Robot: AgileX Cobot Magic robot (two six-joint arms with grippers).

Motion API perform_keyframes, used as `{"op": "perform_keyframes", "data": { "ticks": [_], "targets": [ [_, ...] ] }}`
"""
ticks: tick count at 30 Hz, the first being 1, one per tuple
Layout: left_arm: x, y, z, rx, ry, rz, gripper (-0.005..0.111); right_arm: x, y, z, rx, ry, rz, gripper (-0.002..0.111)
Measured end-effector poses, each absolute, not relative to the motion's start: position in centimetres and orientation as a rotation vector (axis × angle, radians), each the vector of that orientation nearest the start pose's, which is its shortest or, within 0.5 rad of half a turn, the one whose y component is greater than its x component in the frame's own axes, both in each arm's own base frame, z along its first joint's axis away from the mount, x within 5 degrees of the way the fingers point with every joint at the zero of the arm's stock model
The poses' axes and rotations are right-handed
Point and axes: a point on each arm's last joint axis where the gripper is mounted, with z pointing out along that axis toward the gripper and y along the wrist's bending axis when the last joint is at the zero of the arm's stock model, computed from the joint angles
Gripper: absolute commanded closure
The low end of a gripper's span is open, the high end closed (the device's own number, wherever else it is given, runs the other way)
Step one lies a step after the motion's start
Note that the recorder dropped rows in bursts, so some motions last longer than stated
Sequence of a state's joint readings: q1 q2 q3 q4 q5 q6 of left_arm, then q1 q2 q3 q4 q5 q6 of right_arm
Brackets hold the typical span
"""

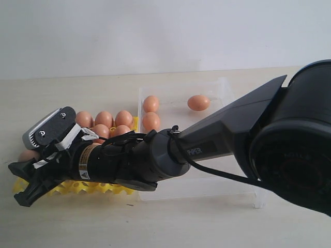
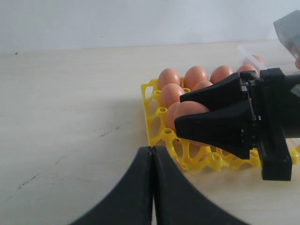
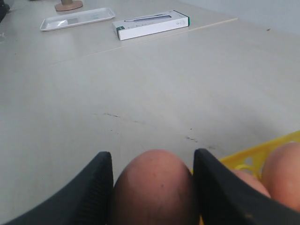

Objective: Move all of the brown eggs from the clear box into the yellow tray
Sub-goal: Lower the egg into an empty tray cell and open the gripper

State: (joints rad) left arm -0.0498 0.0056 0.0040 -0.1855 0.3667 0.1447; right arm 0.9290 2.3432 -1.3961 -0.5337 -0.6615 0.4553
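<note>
Here the right gripper (image 3: 152, 158), reaching across to the left side, pinches one brown egg (image 3: 152, 190) between its two black fingers (image 3: 96, 187), one on each side of the shell. The egg hangs at the outer edge of the yellow tray (image 2: 153, 125); whether it sits in a cup cannot be told. Other brown eggs (image 2: 195, 76) fill the tray's rows beside it. Three more eggs (image 1: 199, 103) lie in the clear box (image 1: 207, 187), which stands just beside the tray on the pale surface (image 2: 70, 117). The left gripper (image 2: 152, 151) is pressed together with nothing in it, near the tray's corner.
</note>
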Motion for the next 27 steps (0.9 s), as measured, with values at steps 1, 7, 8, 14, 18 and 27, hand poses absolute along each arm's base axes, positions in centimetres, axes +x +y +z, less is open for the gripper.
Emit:
{"op": "perform_keyframes", "data": {
  "ticks": [1, 7, 8, 14, 18, 27],
  "targets": [
    [5.29, -0.87, 17.91, 0.066, 1.854, -0.116, 0.107, 26.96, 40.82, 9.95, -1.055, 1.623, 0.942, 0.102],
    [5.29, -0.87, 17.91, 0.066, 1.854, -0.116, 0.107, 26.93, 40.83, 9.98, -1.058, 1.618, 0.944, 0.063],
    [5.29, -0.87, 17.91, 0.066, 1.854, -0.116, 0.107, 26.94, 40.84, 10.00, -1.055, 1.617, 0.946, 0.060],
    [5.29, -0.87, 17.91, 0.066, 1.854, -0.116, 0.107, 27.14, 40.79, 10.10, -1.008, 1.633, 0.953, 0.053],
    [5.29, -0.87, 17.91, 0.066, 1.854, -0.116, 0.107, 27.19, 40.78, 10.12, -0.998, 1.637, 0.954, 0.053],
    [5.29, -0.87, 17.91, 0.066, 1.854, -0.116, 0.107, 27.22, 40.78, 10.15, -0.991, 1.638, 0.956, 0.053]
  ]
}}
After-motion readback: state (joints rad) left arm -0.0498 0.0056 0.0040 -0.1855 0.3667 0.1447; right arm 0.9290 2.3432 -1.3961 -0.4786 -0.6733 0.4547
